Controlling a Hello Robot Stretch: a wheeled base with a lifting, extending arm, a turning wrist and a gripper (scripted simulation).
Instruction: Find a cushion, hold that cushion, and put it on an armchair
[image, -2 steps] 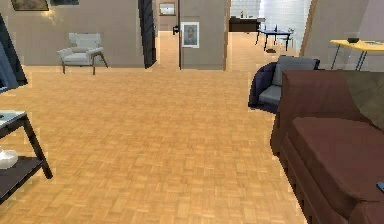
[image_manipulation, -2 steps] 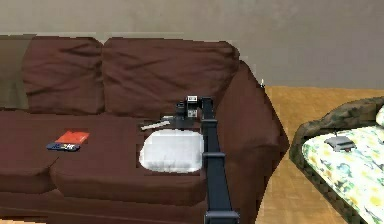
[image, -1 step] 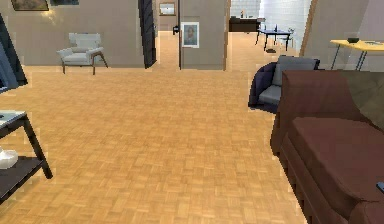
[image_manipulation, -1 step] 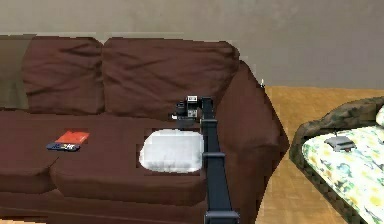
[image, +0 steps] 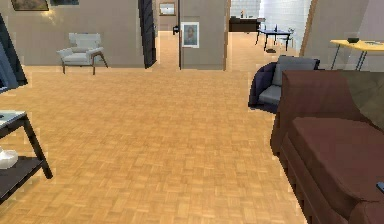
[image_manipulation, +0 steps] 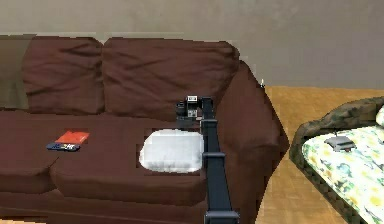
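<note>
A white cushion (image_manipulation: 172, 152) lies on the seat of a dark brown sofa (image_manipulation: 120, 75) in the arm side view. The dark arm bar (image_manipulation: 213, 165) rises along the cushion's right edge. My gripper (image_manipulation: 186, 112) stands just beyond the cushion, in front of the sofa's back. I cannot tell whether it holds anything. In the forward view a light grey armchair (image: 82, 50) stands by the far wall at the left. A dark blue armchair (image: 272, 84) with a grey seat sits beside the brown sofa (image: 335, 135) at the right.
A red book (image_manipulation: 68, 141) lies on the sofa seat at the left, and an olive throw (image_manipulation: 12, 75) hangs over the back. A floral-covered seat (image_manipulation: 345, 165) sits at the right. A black shelf (image: 18, 150) stands at the forward view's left. Wood floor (image: 150, 130) spreads ahead.
</note>
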